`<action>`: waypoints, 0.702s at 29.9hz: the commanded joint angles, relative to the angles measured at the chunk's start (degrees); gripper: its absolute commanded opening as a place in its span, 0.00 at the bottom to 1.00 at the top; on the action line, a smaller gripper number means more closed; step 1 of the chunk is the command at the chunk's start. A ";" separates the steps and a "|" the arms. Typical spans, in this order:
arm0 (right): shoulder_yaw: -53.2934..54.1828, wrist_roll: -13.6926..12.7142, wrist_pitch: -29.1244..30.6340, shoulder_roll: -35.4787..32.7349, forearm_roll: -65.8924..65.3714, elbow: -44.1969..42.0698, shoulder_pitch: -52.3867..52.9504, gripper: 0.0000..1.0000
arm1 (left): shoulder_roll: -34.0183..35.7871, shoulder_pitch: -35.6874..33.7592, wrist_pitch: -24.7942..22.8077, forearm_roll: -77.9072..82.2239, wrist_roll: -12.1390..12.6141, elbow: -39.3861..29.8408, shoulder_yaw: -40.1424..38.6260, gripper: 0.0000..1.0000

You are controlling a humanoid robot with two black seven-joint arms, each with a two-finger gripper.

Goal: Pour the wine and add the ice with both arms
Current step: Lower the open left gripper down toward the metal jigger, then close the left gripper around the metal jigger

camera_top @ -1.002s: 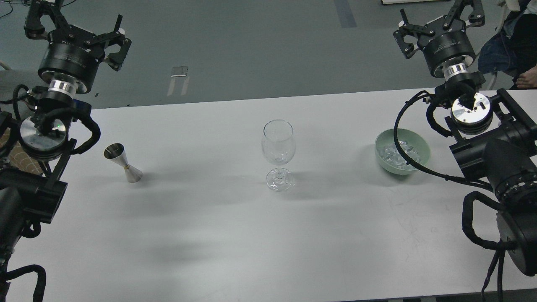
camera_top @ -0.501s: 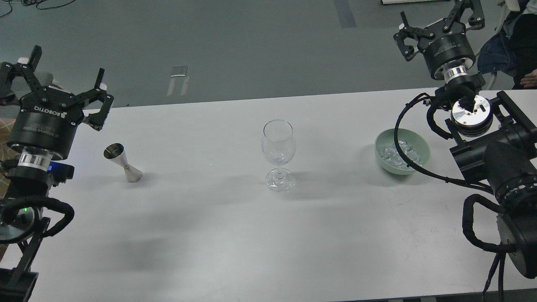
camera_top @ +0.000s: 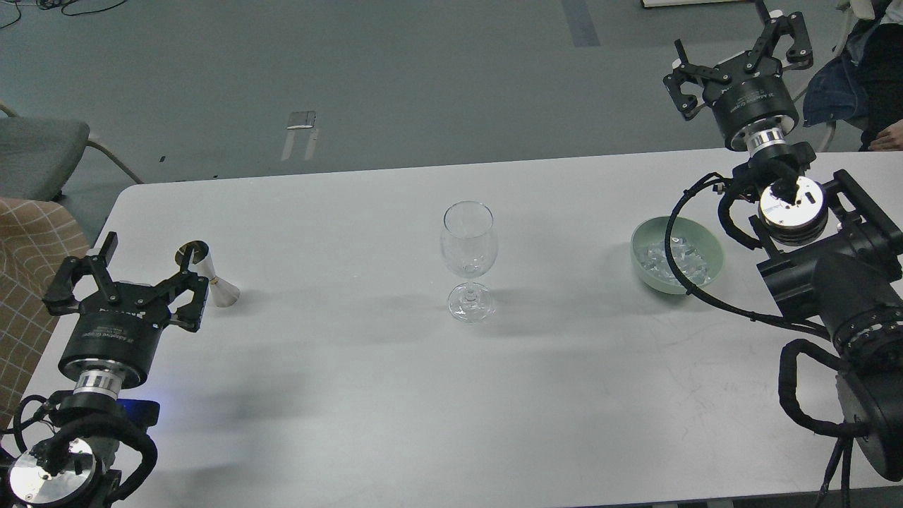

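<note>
A clear wine glass [camera_top: 468, 261] stands upright in the middle of the white table [camera_top: 395, 395]. I cannot make out any wine in it. A small steel jigger [camera_top: 211, 276] stands at the left. A pale green bowl [camera_top: 711, 248] at the right holds several ice cubes [camera_top: 677, 259]. My left gripper [camera_top: 147, 257] is open and empty, well above the table, with one finger in front of the jigger in my view. My right gripper [camera_top: 734, 42] is open and empty, raised beyond the table's far edge, behind the bowl.
A grey chair [camera_top: 42, 152] stands off the table's far left corner. A checked cloth [camera_top: 28, 282] lies by the left edge. A seated person [camera_top: 871, 77] is at the far right. A black cable [camera_top: 681, 275] loops over the bowl.
My left arm has dropped and pulled back, bringing its open gripper from high at the far left down to still well above the jigger's height. My right gripper has hardly moved.
</note>
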 commanded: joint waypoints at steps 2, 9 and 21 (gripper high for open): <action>0.08 0.00 -0.01 -0.01 -0.01 0.02 -0.80 1.00 | -1.36 0.03 2.66 0.00 0.36 0.08 0.04 0.80; 0.08 0.00 -0.01 -0.09 -0.01 0.11 -1.77 1.00 | -3.74 0.03 5.11 -0.09 1.24 0.08 0.05 0.69; 0.08 0.00 -0.10 -0.44 -0.01 0.11 -2.30 1.00 | -4.35 -1.64 4.33 0.61 1.24 8.43 0.04 0.71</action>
